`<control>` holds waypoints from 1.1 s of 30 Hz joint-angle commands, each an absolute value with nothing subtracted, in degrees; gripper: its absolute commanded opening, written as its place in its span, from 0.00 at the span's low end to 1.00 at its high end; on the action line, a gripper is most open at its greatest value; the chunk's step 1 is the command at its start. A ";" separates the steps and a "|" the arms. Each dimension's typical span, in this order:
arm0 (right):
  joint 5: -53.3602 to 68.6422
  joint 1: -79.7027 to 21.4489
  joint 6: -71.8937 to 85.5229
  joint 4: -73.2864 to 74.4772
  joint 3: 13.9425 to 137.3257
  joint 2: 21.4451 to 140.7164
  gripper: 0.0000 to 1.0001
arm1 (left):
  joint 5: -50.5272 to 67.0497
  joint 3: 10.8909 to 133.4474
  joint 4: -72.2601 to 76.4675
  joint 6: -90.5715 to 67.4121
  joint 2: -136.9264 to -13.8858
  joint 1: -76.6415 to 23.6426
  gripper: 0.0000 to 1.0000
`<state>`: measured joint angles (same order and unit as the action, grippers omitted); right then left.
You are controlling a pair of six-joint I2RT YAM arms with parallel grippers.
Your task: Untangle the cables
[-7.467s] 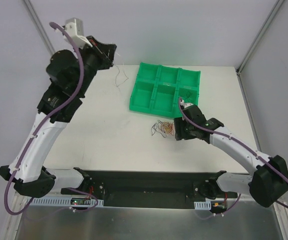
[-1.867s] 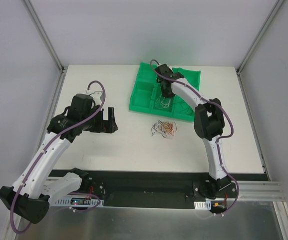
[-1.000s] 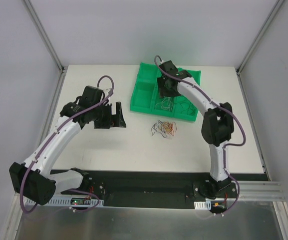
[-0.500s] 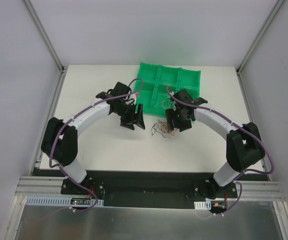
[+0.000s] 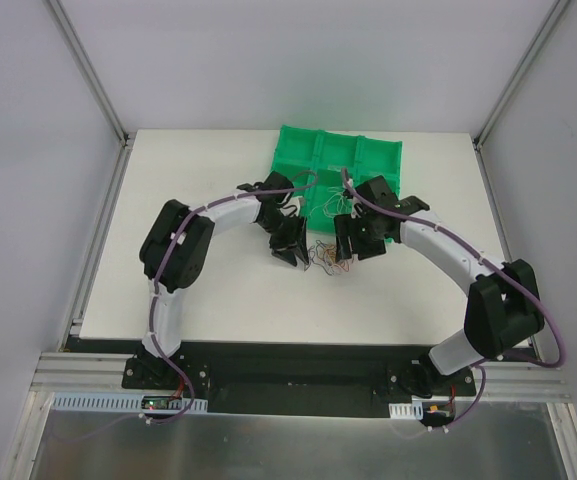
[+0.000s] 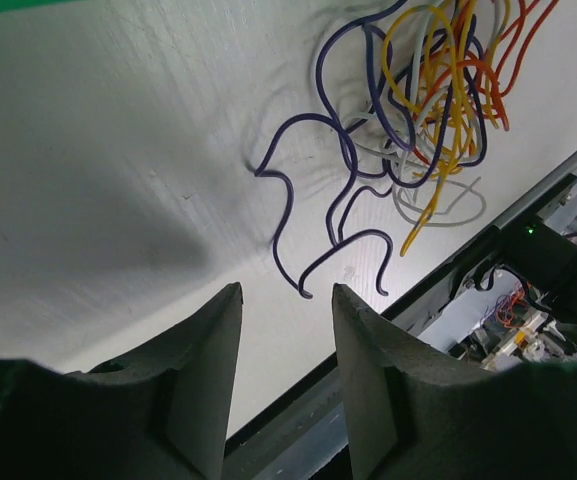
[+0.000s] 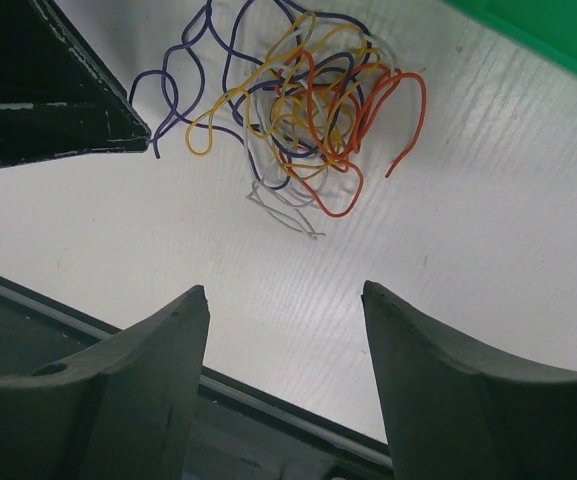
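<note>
The cables sit in one knot on the tabletop, just near of the green tray, between my left tool and right tool; both have fingers apart, holding nothing. They look featherweight, springy and slippery, so I'd pinch the loose purple strand low at its free end, other tool pinning the orange loop.
</note>
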<state>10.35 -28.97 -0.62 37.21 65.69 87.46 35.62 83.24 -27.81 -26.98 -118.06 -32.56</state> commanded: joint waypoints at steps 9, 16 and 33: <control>11.25 -26.63 -1.23 39.29 70.57 86.66 0.68 | 38.49 87.19 -27.77 -28.12 -122.34 -35.16 0.17; 14.06 -26.72 -0.18 38.15 70.67 89.56 0.68 | 34.90 82.37 -27.77 -26.64 -114.89 -35.24 0.00; 10.20 -35.51 8.17 37.44 78.92 104.23 0.59 | 29.01 68.99 -34.62 -21.27 -81.93 -35.24 0.00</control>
